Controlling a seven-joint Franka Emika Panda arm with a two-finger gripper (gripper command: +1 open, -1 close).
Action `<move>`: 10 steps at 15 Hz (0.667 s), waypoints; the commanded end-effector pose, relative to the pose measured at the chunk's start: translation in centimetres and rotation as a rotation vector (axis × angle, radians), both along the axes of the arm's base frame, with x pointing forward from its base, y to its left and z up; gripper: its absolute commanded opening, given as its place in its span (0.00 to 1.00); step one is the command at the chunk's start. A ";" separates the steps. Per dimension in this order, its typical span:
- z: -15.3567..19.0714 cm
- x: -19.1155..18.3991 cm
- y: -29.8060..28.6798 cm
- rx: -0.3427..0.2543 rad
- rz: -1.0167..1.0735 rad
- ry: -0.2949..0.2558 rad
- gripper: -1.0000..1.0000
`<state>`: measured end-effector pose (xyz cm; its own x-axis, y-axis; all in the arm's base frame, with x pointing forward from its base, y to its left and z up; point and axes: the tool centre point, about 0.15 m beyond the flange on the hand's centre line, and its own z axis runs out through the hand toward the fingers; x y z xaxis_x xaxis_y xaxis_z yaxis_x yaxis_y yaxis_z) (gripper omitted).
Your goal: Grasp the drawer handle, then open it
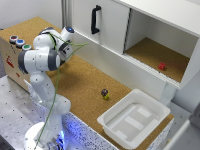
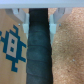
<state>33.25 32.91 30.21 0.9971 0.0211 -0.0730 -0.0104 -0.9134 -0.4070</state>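
From the wrist view I see the gripper (image 2: pixel 38 11) with its two pale fingers (image 2: pixel 22 18) spread apart, the drawer handle between them, touching its sides. Below it runs a dark band (image 2: pixel 39 50), with cork on one side and a brown surface with a blue pattern (image 2: pixel 12 47) on the other. That dark band is the drawer handle.

The exterior view gives me what the wrist cam doesn't: another handle (image 1: pixel 95 19) sits upright on the white cabinet door at the top of the frame, well apart from the arm (image 1: pixel 46 55). The arm is folded over the cork tabletop (image 1: pixel 80 82) at the exterior view's left, beside a box with coloured buttons (image 1: pixel 17 42). I can't make out the fingers there.

Also only in the exterior view: an open compartment with a small red thing (image 1: pixel 162 66), a small dark thing (image 1: pixel 105 93) on the cork, and a white tub (image 1: pixel 134 118).
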 end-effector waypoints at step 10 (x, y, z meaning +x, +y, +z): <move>-3.2 0.8 -10.0 0.114 0.060 0.021 0.00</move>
